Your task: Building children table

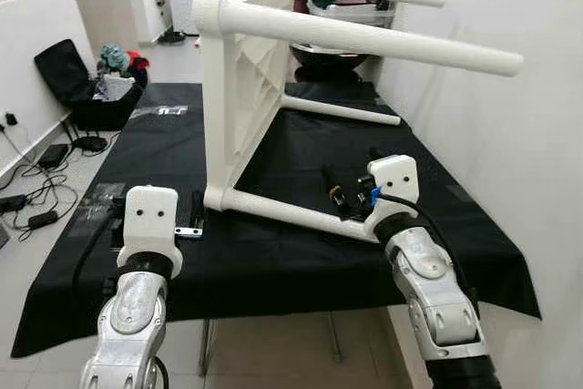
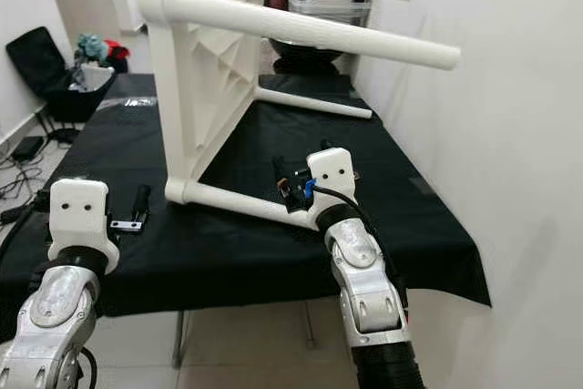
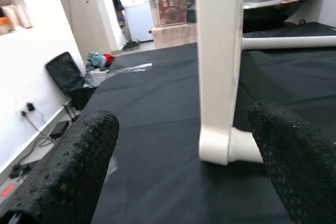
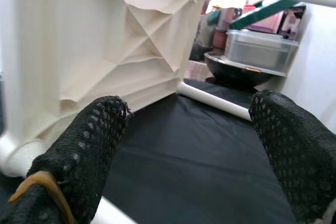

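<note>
A white children's table (image 1: pixel 239 88) is seen lying on its side on the black-covered table (image 1: pixel 301 252), its ribbed underside turned toward the right and its top facing left. Four white legs (image 1: pixel 364 38) are fitted: two are carried high and point right toward the wall (image 1: pixel 510 88), and two lie low on the black cloth, one near and one far.

The right gripper (image 1: pixel 351 193) is held just over the near low leg (image 1: pixel 282 211), close to its free end, fingers pointed toward the underside. In the right wrist view its fingers (image 4: pixel 79 150) are shown well apart, with nothing clamped between them and the ribbed panel ahead.

The left gripper (image 1: pixel 157 211) is positioned at the near left, beside the lower corner of the children's table. In the left wrist view its fingers (image 3: pixel 73 166) are spread wide and empty, with the corner socket (image 3: pixel 215 148) seen between them but not touched.

A small metal bracket (image 1: pixel 189 230) is spotted on the right side of the left gripper, holding its right finger. On the floor at far left a black bag (image 1: pixel 77 79) is sitting open, and cables (image 1: pixel 32 193) are trailed along the wall. Storage boxes (image 1: pixel 355 2) are stacked beyond the far end.
</note>
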### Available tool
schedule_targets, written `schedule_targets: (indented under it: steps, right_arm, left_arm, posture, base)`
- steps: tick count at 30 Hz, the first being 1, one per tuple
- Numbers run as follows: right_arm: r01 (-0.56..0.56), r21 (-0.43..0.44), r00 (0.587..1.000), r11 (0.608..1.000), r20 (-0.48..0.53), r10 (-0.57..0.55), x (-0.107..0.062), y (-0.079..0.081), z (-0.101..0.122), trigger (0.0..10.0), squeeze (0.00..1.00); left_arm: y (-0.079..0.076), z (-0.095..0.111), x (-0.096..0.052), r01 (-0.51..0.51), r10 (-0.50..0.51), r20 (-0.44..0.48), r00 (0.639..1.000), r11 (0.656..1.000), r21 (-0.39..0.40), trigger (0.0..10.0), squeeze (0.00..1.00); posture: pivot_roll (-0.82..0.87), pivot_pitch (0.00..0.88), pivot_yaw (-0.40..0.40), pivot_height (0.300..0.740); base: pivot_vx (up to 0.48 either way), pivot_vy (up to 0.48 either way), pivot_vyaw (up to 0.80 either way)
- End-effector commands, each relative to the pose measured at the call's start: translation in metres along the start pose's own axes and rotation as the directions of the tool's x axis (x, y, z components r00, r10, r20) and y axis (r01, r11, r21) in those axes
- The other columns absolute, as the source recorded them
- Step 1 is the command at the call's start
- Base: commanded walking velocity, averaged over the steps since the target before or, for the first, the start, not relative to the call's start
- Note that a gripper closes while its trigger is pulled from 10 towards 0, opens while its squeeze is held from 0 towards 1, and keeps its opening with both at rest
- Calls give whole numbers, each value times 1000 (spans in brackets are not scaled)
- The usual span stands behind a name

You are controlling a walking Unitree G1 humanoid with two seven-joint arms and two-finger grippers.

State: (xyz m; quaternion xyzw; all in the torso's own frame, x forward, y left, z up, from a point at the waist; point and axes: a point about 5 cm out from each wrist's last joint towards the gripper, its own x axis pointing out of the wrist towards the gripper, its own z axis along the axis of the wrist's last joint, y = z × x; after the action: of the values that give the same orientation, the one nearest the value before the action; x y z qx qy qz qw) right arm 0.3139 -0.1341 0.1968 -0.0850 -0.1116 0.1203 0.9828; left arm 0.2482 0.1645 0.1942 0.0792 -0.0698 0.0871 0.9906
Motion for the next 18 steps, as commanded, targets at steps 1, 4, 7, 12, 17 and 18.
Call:
schedule_targets:
  steps: [1, 4, 7, 12, 17, 18]
  right_arm:
    - [14, 12, 1000, 1000, -3, -14, 2, -3, 0, 10000, 0]
    - [21, 8, 1000, 1000, -2, -21, 2, -4, 0, 10000, 0]
    - [29, 6, 1000, 1000, -3, -29, 2, -4, 0, 10000, 0]
    - [32, 4, 999, 999, -3, -32, 3, -5, 1, 10000, 0]
    - [34, 1, 999, 999, -2, -34, 3, -5, 1, 10000, 0]
    - [39, 3, 999, 999, -2, -39, 3, -5, 1, 10000, 0]
  left_arm:
    - [-1, 2, 1, 4, -5, 14, 1000, 1000, 11, 10000, 0]
    - [-2, 3, 2, 17, -17, 16, 1000, 1000, 9, 10000, 0]
    - [-4, 3, 3, 18, -19, 22, 1000, 1000, 20, 10000, 0]
    - [-5, 3, 4, 20, -20, 18, 1000, 1000, 21, 10000, 0]
    - [-6, 2, 4, 19, -19, 7, 1000, 1000, 1, 10000, 0]
    - [-5, 2, 4, 14, -14, 1, 1000, 1000, -5, 10000, 0]
  posture:
    - [90, 22, -54, 740]
    - [90, 23, -51, 740]
    - [90, 28, -51, 740]
    - [90, 28, -51, 740]
    - [93, 31, -51, 740]
    - [94, 32, -52, 740]
  base:
    - [330, 0, 0]
    - [335, 0, 0]
    - [225, 0, 0]
    - [0, 0, 0]
    - [0, 0, 0]
    - [0, 0, 0]
